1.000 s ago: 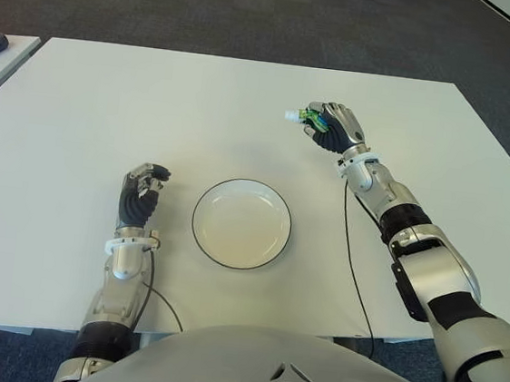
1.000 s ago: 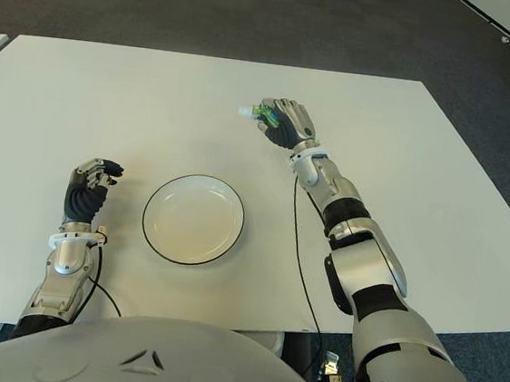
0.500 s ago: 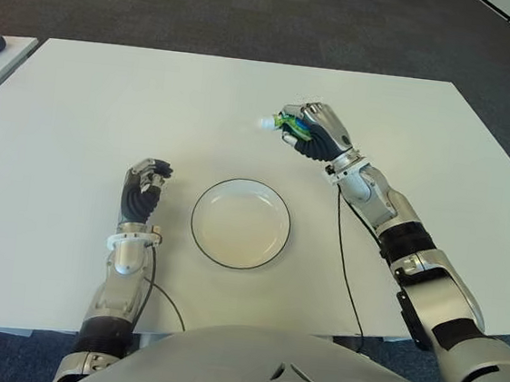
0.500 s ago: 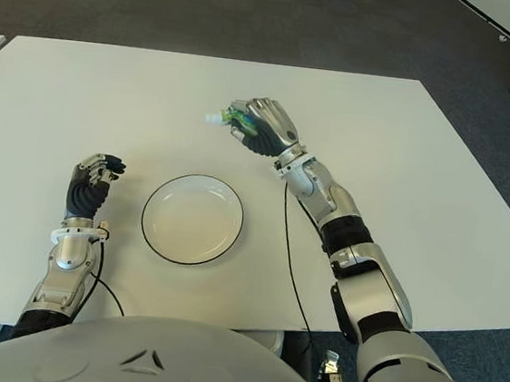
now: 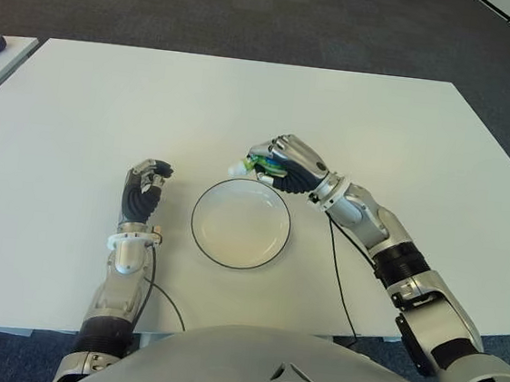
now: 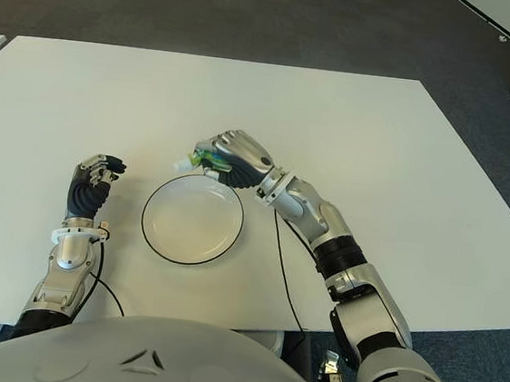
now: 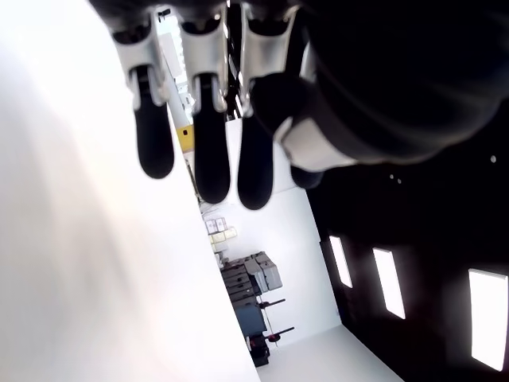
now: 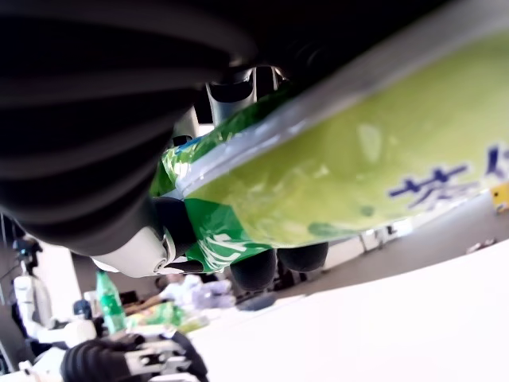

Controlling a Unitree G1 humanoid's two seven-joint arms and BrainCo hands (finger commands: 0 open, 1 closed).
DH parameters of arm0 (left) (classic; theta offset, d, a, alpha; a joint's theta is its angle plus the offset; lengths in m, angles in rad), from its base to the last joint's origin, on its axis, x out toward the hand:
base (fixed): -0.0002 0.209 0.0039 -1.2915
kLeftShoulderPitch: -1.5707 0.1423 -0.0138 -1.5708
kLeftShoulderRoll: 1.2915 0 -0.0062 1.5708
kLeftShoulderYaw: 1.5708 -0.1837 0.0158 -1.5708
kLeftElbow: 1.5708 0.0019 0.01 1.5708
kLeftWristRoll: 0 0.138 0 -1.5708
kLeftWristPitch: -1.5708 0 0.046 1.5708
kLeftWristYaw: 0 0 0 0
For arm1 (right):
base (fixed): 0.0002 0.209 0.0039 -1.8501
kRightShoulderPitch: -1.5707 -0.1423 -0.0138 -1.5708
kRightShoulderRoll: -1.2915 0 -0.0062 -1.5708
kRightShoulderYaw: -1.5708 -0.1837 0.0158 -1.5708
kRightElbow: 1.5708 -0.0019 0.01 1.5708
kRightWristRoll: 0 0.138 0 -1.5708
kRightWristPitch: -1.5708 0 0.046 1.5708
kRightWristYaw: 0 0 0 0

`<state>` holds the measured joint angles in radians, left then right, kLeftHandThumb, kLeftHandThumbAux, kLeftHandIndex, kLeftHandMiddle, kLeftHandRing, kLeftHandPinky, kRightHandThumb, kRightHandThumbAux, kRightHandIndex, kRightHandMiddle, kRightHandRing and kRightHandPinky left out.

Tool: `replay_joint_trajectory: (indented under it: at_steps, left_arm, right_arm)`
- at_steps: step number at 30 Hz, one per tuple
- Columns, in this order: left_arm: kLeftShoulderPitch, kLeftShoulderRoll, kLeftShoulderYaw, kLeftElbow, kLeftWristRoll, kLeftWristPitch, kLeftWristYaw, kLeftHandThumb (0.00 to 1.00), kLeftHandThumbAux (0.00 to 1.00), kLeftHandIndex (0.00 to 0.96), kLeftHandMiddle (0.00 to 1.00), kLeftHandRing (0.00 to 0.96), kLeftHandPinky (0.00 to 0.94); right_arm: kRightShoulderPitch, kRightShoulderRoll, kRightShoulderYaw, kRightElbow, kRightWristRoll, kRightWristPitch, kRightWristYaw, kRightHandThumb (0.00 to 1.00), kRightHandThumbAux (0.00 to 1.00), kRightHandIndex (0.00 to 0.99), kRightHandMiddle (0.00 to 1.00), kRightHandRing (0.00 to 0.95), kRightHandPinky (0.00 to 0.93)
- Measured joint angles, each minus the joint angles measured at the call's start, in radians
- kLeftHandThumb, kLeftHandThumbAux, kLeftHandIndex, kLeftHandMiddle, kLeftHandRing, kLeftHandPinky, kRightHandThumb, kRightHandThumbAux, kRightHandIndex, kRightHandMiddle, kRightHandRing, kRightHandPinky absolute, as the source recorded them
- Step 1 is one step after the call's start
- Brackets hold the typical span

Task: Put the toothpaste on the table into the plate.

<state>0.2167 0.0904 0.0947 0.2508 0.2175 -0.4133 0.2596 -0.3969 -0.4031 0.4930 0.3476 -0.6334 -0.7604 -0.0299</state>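
Toothpaste aside for a moment, the largest thing in view is the white tabletop, which carries a round white plate with a dark rim near its front edge. The right hand is raised over the far right part of that rim, its fingers clamped around the toothpaste, a green and white tube whose white cap end juts out toward the robot's left, just beyond the plate's far edge (the right wrist view shows the tube's green body pressed close among the dark fingers). The tube is held above the tabletop and does not touch the plate. The left hand shows left of the plate, well apart from it, its fingers curled together on nothing
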Motion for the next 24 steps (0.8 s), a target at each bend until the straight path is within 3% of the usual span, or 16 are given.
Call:
replay_joint_trajectory:
  at_steps: [3, 9, 24]
  left_arm:
    - [0.000, 0.000, 0.000, 0.003, 0.000, -0.002, 0.000, 0.836, 0.677, 0.433, 0.456, 0.448, 0.429]
    - [0.000, 0.000, 0.000, 0.010, -0.001, -0.007, 0.000, 0.836, 0.677, 0.437, 0.454, 0.438, 0.408]
    - [0.001, -0.006, 0.001, 0.008, -0.006, -0.014, 0.000, 0.837, 0.675, 0.450, 0.447, 0.413, 0.395]
  right_arm:
    - [0.028, 0.000, 0.026, -0.023, -0.014, -0.014, 0.030, 0.711, 0.716, 0.442, 0.787, 0.774, 0.740]
    - [0.046, 0.003, 0.079, -0.032, -0.101, -0.026, 0.052, 0.710, 0.716, 0.441, 0.793, 0.785, 0.792]
    - [0.026, 0.016, 0.165, 0.065, -0.311, -0.060, -0.103, 0.712, 0.716, 0.441, 0.828, 0.819, 0.832]
